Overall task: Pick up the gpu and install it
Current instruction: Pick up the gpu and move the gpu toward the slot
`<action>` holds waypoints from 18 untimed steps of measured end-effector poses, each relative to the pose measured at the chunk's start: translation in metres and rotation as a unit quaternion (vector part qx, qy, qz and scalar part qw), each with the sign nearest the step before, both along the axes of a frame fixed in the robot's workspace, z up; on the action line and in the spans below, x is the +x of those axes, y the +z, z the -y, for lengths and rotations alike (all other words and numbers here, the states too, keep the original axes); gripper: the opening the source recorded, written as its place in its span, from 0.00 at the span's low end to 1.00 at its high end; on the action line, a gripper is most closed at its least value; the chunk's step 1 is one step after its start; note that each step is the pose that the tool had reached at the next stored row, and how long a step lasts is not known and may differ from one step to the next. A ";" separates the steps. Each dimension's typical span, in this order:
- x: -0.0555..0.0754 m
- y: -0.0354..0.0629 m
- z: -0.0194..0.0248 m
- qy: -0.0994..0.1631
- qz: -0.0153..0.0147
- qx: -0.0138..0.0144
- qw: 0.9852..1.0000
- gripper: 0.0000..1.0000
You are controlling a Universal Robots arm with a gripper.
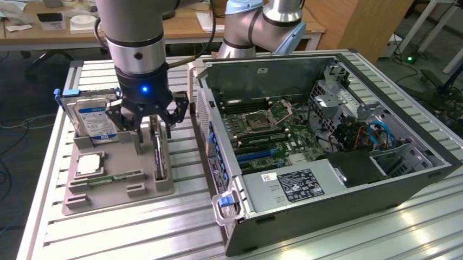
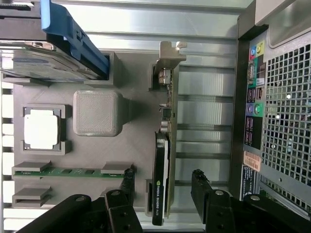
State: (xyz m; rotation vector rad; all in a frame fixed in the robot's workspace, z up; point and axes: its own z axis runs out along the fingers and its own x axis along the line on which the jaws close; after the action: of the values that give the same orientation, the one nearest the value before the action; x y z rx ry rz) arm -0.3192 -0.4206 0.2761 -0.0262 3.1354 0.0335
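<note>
Desk: you see a wooden desk (image 1: 181,30) along the back, papers (image 1: 14,24) on it.
Panel: a wooden panel (image 1: 361,24) stands beside it.
Floor: your floor (image 1: 29,81) is dark grey.
Surface: your ribbed metal worktable (image 1: 405,233) catches light.

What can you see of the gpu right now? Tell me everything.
The gpu is a thin card with a black shroud bearing a green logo and a silvery end bracket. It stands on edge in a slot of the grey holder, beside the computer case. The open gripper straddles it, with gaps on either side.
</note>
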 end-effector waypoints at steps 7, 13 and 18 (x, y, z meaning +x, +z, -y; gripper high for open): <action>0.000 -0.0035 0.0001 0.000 0.000 0.000 1.000 0.59; 0.000 -0.0052 0.0001 0.000 0.000 0.000 1.000 0.59; 0.000 -0.0067 0.0000 0.000 0.000 0.000 1.000 0.59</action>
State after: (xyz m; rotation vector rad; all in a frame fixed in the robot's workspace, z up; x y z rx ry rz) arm -0.3192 -0.4206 0.2694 -0.0262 3.1358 0.0331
